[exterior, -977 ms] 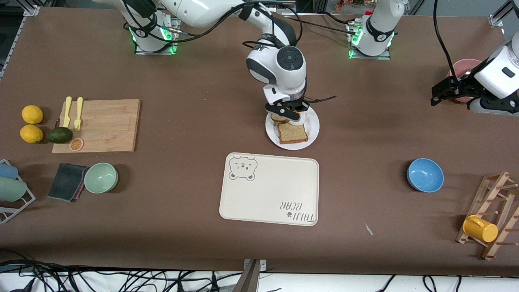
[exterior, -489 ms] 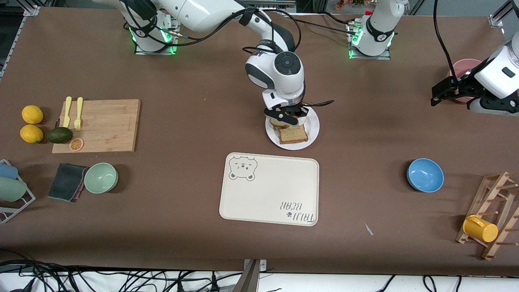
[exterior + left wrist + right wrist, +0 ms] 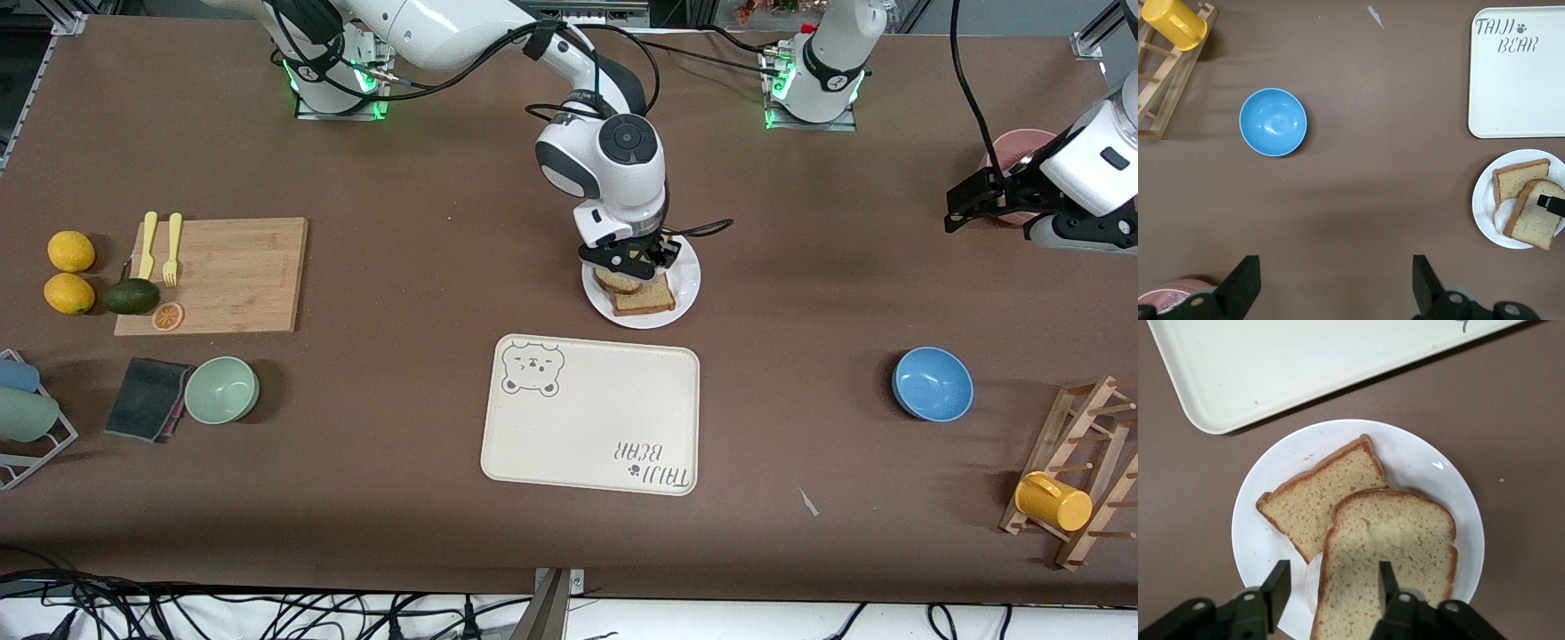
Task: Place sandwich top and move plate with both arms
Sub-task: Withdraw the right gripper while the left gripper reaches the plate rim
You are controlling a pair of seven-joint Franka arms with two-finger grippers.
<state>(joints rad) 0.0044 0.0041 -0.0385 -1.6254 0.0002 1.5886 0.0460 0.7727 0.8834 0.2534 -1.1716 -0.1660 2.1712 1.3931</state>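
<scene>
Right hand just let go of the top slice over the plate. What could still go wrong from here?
1. The sandwich top only partly overlaps the lower slice, skewed, so it may slide when the plate moves.
2. One finger of the open right hand lies over that slice; retreating could drag it.
3. The left hand waits open above bare table, away from the plate.

A cream bear-print tray [image 3: 591, 418] lies mid-worktop. Toward the right arm's end sit a wooden cutting board [image 3: 233, 276] carrying a yellow knife and fork, two lemons [image 3: 69, 273], an avocado [image 3: 132, 296] and a green bowl [image 3: 221, 389]. Toward the left arm's end are a blue bowl [image 3: 932, 383] and a yellow mug [image 3: 1053, 501].
</scene>
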